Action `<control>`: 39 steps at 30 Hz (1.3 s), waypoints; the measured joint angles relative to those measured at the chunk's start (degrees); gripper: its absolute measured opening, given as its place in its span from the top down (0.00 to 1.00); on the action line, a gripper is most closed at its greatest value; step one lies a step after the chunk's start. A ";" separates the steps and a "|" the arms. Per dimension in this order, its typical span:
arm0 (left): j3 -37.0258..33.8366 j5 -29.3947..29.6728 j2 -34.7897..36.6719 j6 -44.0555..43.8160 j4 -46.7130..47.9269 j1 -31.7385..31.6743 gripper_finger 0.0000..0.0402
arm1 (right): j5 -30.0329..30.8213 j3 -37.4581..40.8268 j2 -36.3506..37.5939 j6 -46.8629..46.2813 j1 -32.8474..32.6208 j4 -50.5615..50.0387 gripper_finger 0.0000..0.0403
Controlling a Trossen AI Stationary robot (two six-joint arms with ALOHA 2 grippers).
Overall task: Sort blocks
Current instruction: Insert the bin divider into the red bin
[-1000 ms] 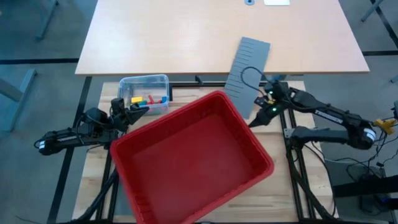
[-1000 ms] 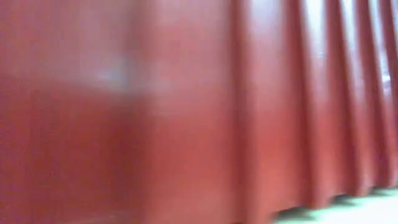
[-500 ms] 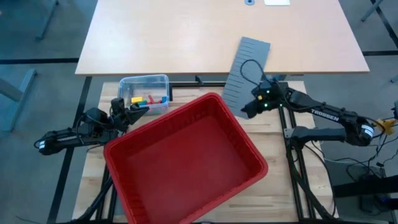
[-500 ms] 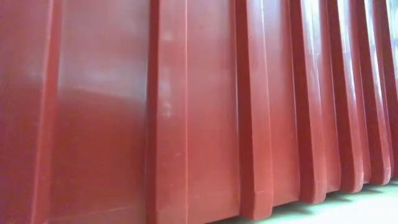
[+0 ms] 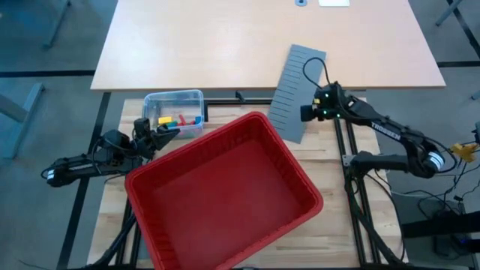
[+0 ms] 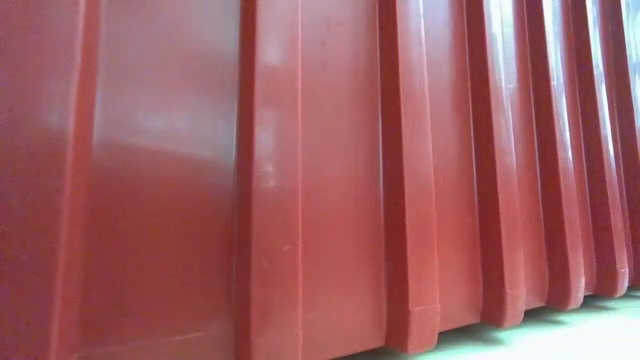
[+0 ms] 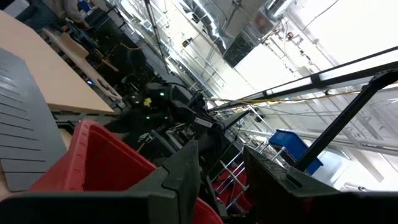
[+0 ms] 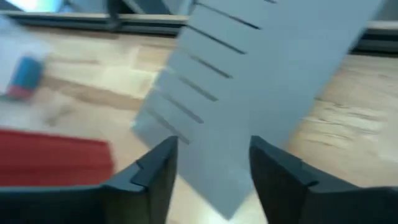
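Note:
The blocks (image 5: 178,118), yellow, green, red and blue, lie in a small clear tub (image 5: 174,100) at the table's far left. A large red bin (image 5: 225,191) fills the middle of the table, and its ribbed wall (image 6: 300,180) fills the low view. My left gripper (image 5: 171,130) hovers at the tub's near side, fingers (image 7: 222,180) apart with nothing between them. My right gripper (image 5: 304,113) is open above the near end of a grey slotted panel (image 5: 296,86), tipped downward, with the panel (image 8: 249,81) showing behind its fingers.
The grey panel lies slanted from the far light wooden table (image 5: 225,45) across a gap onto the near table, and its near end is beside the bin's far corner (image 5: 259,116). Bare tabletop shows to the right of the bin (image 5: 330,161).
My right gripper has left the bin's right rim and gone toward the far edge, over the grey panel, tipping further downward. The red bin has shifted a little toward the table's left and has lain still for the last half second.

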State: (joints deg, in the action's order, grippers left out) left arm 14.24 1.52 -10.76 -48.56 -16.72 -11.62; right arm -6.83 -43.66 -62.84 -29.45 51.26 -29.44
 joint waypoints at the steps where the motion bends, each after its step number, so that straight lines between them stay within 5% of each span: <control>1: 0.00 0.00 0.00 0.00 -0.01 -0.01 0.74 | -0.02 0.21 -0.89 0.05 0.74 0.70 0.49; 22: 0.00 0.46 0.00 0.00 -0.38 0.00 0.74 | -1.80 7.72 -16.58 -3.14 10.44 16.20 0.42; 39: 0.00 0.87 -0.02 -0.48 -0.37 -0.02 0.74 | -7.77 7.73 -26.83 -3.61 11.14 26.61 0.44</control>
State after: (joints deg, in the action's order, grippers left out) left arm 14.24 2.39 -10.79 -49.04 -17.09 -11.64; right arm -14.60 -35.93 -89.67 -33.07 62.40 -2.83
